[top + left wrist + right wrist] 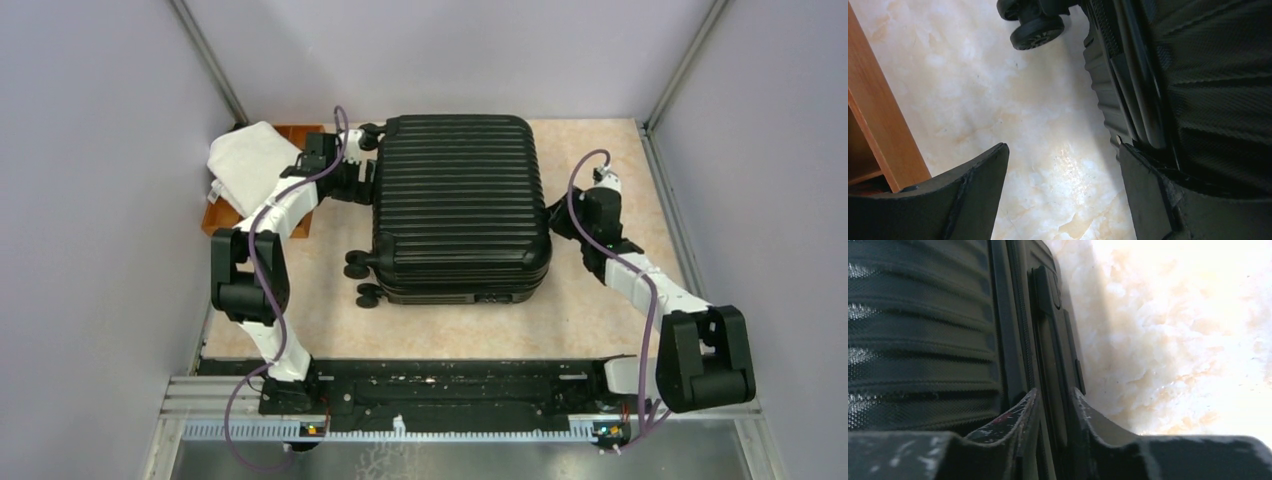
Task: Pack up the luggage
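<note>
My right hand [1054, 395] is nearly closed, pinching the side seam of the large black ribbed hard-shell suitcase [460, 200]. My left hand [1063, 150] is wide open and empty, beside the opposite side. Suitcase lies shut, flat on the tabletop [600, 300]. Likely the lid-opening step; next needs an even lift.

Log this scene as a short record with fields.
luggage: closed, lying flat, wheels to the left
left gripper: open, beside the luggage's left side
right gripper: pinching a strip on the luggage's right side
tray: far left, towel on it
</note>
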Motion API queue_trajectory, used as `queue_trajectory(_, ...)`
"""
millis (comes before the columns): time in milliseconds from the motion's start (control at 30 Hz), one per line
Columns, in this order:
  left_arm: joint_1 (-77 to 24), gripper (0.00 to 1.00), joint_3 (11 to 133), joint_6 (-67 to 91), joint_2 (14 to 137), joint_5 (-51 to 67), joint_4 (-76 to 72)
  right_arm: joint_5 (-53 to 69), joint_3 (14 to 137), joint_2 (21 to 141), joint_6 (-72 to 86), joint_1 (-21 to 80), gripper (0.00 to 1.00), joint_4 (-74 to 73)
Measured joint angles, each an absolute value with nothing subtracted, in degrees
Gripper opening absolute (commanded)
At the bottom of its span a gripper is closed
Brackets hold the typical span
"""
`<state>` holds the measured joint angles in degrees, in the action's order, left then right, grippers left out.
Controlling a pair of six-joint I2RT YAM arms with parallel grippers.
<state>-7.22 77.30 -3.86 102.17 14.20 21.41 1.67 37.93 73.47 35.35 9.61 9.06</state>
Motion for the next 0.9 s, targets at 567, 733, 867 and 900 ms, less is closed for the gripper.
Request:
queue_trajectory(567, 6.22, 0.99, 68.05, -6.24, 88.12, 18.57, 13.72, -11.62, 39.07, 69.19, 25.91, -3.14, 0.80, 6.22)
queue_trajectory(733, 6.13, 0.99, 48.14, -7.46, 84.36, 22.55, 0.12, -20.01, 29.04, 63.75, 22.57, -3.16, 0.81, 12.80)
queue_trajectory(867, 5.26, 0.99, 37.58, -7.62, 84.44, 25.08, -6.48, -23.53, 20.82, 62.41, 20.10, -3.16, 0.81, 20.64)
queue_trajectory(900, 5.26, 0.99, 36.23, -7.64, 84.44, 25.36, -8.36, -24.10, 18.96, 62.41, 19.38, -3.16, 0.81, 22.90)
